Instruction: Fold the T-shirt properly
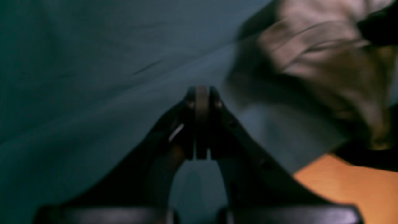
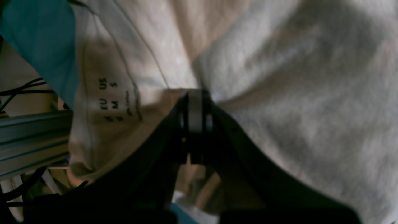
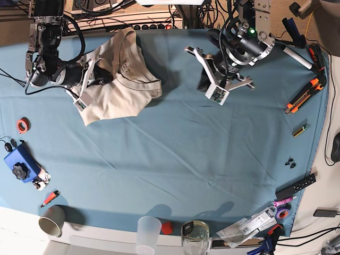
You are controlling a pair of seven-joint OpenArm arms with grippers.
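The beige T-shirt lies bunched in a heap at the back left of the teal table cloth, collar up. My right gripper is shut on a fold of the shirt. The right wrist view shows the jaws pinched into the fabric beside the printed size label. My left gripper is shut and empty over bare cloth to the right of the shirt. In the left wrist view its closed tips are apart from the T-shirt at the upper right.
A red tape ring and a blue device sit at the left edge. A paper cup, a clear cup and a glass jar stand along the front. An orange cutter and small tools lie at the right.
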